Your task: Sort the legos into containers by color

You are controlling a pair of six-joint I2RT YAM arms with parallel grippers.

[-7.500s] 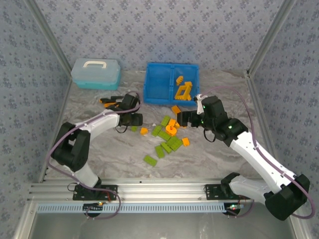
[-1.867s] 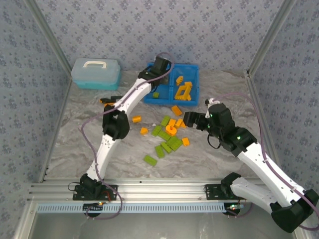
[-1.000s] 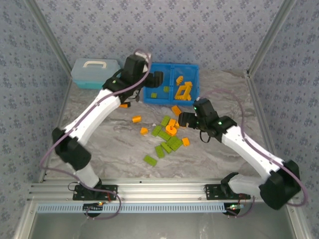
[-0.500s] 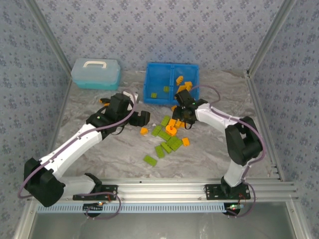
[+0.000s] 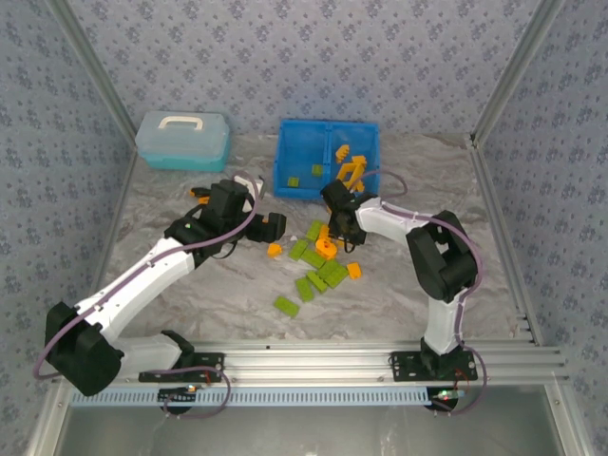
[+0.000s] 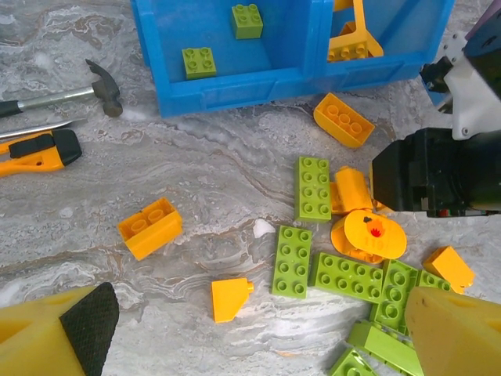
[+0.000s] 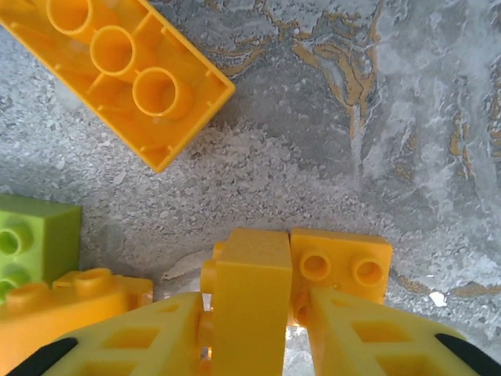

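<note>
The left hand [image 6: 254, 333] hangs over the marbled grey surface [image 6: 196, 180]. Its yellow fingers [image 6: 47, 341] are spread wide in the lower corners of the wrist view, with nothing between them. Ahead of it, loose lime green and orange plastic bricks [image 5: 318, 266] lie scattered at the centre of the overhead frame, a round orange piece [image 6: 368, 235] in their midst. A small orange sloped brick [image 6: 231, 300] and an orange square brick [image 6: 149, 227] lie apart, to the left of the cluster.

The bright blue plastic bin [image 6: 227, 90] stands at the top. Its left compartment [image 5: 299, 157] holds two small green bricks [image 6: 199, 61]. Its right compartment [image 5: 370, 138] holds orange pieces, including an open orange frame [image 6: 356, 35]. An orange rectangular brick [image 6: 343, 119] lies just in front of the bin's wall.

The right hand [image 7: 254, 301] is down at the upper right edge of the cluster. It is narrow, with its fingers [image 7: 156, 337] on either side of an upright orange brick [image 7: 244, 266]; I cannot tell whether the pads actually press it. An overturned orange brick [image 7: 117, 70] shows its hollow underside at the upper left of that view.

A hammer [image 6: 102, 78] and an orange-and-black utility knife [image 6: 35, 150] lie at the left edge. A pale teal lidded box [image 5: 182, 138] stands at the upper left of the overhead frame.
</note>
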